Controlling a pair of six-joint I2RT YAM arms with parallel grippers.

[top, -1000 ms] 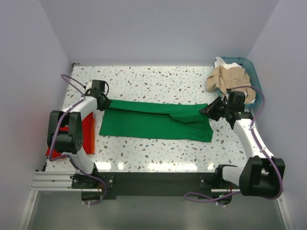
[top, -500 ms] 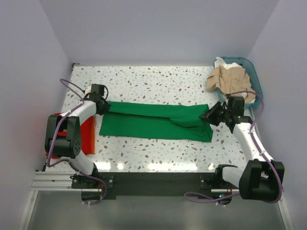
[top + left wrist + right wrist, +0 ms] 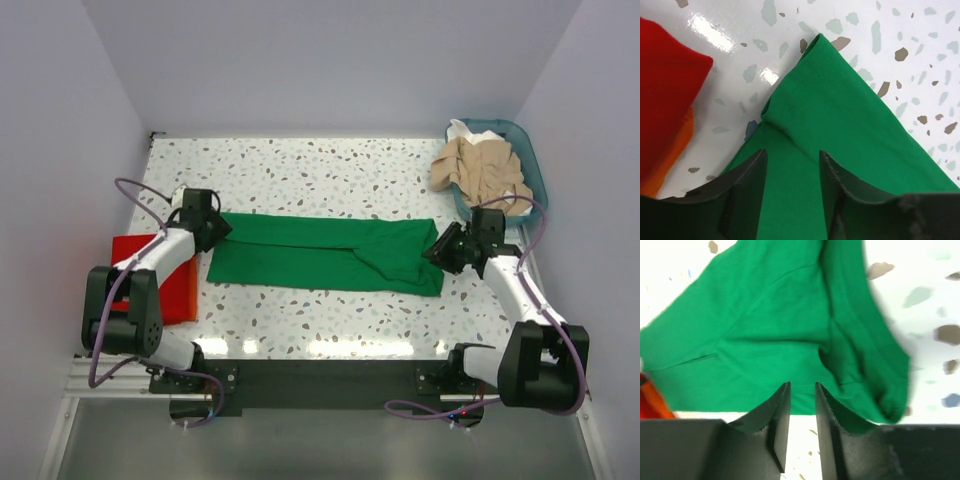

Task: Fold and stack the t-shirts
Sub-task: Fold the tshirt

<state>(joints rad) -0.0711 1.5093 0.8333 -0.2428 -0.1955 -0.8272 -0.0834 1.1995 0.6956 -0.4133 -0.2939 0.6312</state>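
Note:
A bright green t-shirt (image 3: 320,255) lies on the table as a long band folded lengthwise, with a rumpled sleeve near its right end. My left gripper (image 3: 218,232) hovers over its left end, open, with flat green cloth (image 3: 840,110) under the jaws (image 3: 792,160) and nothing pinched. My right gripper (image 3: 441,250) is at the right end, open by a narrow gap with green cloth showing between its fingertips (image 3: 802,387), just above the shirt. A folded red t-shirt (image 3: 150,275) lies at the left edge. Beige and white t-shirts (image 3: 480,165) are heaped in the basket.
The teal plastic basket (image 3: 533,160) stands at the back right corner. An orange layer (image 3: 670,160) shows under the red t-shirt (image 3: 665,90). Walls close in the table on the left, back and right.
Both grippers went from shut to open and let go of the green t-shirt's ends. Both moved a little toward the near edge, and the cloth settled flat.

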